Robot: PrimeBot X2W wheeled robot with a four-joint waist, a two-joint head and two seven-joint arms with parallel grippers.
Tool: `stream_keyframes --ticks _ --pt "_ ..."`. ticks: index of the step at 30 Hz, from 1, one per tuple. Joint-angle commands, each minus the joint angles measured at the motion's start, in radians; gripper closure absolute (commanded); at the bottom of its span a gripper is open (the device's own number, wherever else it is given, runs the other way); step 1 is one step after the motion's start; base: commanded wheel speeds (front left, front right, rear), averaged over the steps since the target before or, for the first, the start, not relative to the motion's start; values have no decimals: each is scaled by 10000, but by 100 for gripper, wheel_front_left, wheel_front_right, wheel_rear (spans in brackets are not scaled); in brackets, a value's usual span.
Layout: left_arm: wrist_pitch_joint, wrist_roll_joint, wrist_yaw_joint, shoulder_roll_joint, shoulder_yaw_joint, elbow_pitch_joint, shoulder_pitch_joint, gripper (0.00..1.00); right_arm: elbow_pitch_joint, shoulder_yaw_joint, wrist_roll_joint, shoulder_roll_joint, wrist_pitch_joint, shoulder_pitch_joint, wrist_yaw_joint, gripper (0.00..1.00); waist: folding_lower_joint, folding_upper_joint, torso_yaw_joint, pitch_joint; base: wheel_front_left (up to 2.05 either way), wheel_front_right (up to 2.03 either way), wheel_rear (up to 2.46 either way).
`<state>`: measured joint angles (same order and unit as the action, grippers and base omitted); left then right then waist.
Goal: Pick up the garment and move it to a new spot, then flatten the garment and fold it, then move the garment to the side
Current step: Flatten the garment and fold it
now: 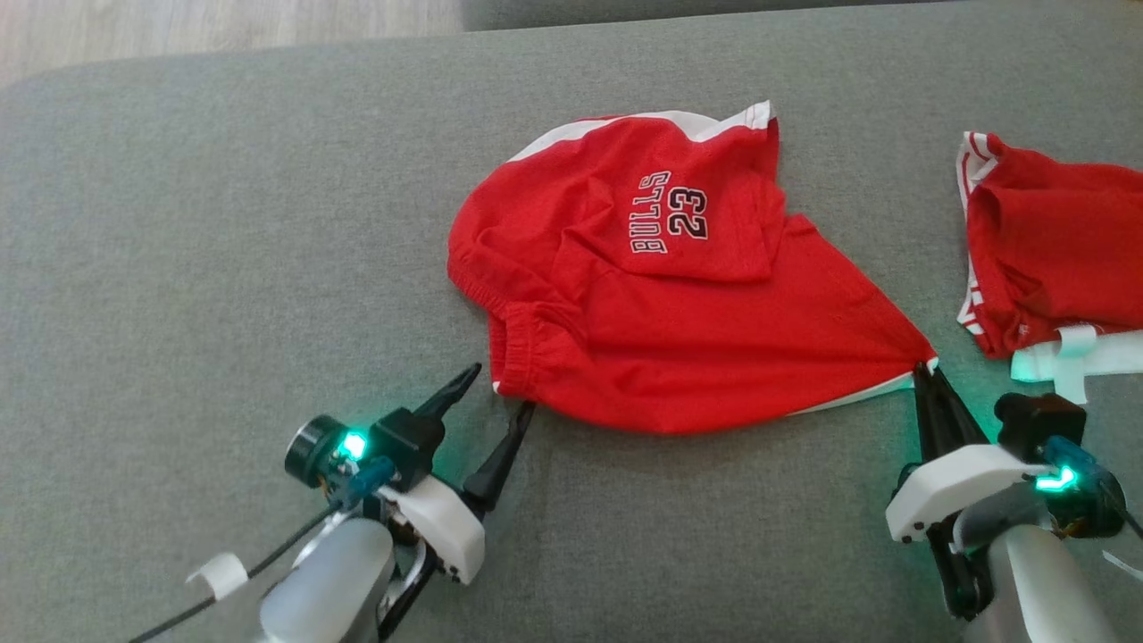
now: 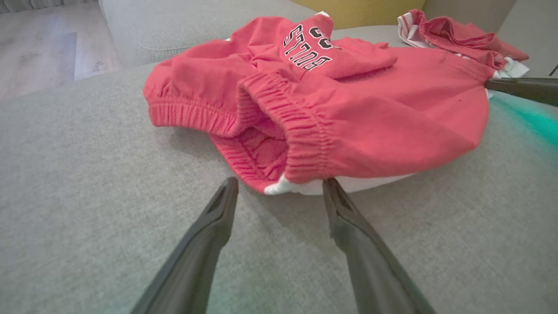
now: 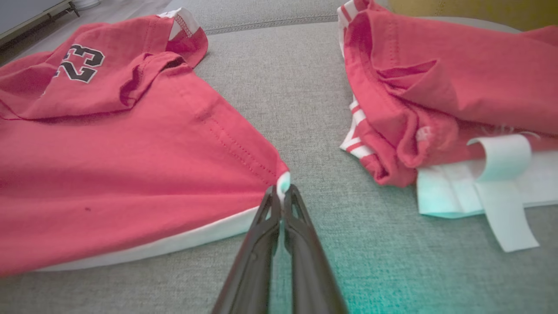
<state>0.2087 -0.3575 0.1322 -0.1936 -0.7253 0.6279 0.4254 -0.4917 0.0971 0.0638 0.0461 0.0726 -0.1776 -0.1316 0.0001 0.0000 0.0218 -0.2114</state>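
Grey woven couch cushion (image 1: 223, 223) as the surface, with a seam along its far edge; pale wooden floor (image 1: 223, 27) beyond the far left corner; bunched, layered red cloth with white striped trim (image 1: 1054, 241) at the right edge; white cloth (image 3: 449, 192) tucked under that pile's near side, touching it; looped white strip (image 3: 501, 205) draped over it; something yellow (image 2: 362, 11) beyond the far edge, too cropped to tell.

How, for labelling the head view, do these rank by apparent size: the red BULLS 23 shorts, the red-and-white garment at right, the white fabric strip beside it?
1. Red cloth BULLS 23 shorts: largest.
2. Crumpled red-and-white garment: second, though the frame edge cuts it off.
3. White fabric strip: smallest.
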Motion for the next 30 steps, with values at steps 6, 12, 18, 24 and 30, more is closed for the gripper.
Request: stream_keyframes --ticks 6,12,18,24,30 --pt "299 -338 -17 -144 -303 301 742 0 374 -346 84 41 -33 -277 9 100 -1 0 -113 -18 0 0 0" --pt "422 -788 -16 -151 -958 439 1014 0 406 -389 99 41 -58 -270 9 100 -1 0 -129 -30 0 0 0" --pt "490 -1206 -16 -274 -1537 402 1192 100 383 -406 94 41 -72 -277 9 100 -1 0 -85 4 0 0 0" --pt "522 -1436 -16 -452 -1684 267 1273 100 353 -373 91 41 -84 -277 9 100 -1 0 15 117 0 0 0" --pt "527 -1569 -16 -883 -1773 -248 1196 100 514 -400 236 41 -122 -458 9 100 -1 0 135 392 0 0 0"
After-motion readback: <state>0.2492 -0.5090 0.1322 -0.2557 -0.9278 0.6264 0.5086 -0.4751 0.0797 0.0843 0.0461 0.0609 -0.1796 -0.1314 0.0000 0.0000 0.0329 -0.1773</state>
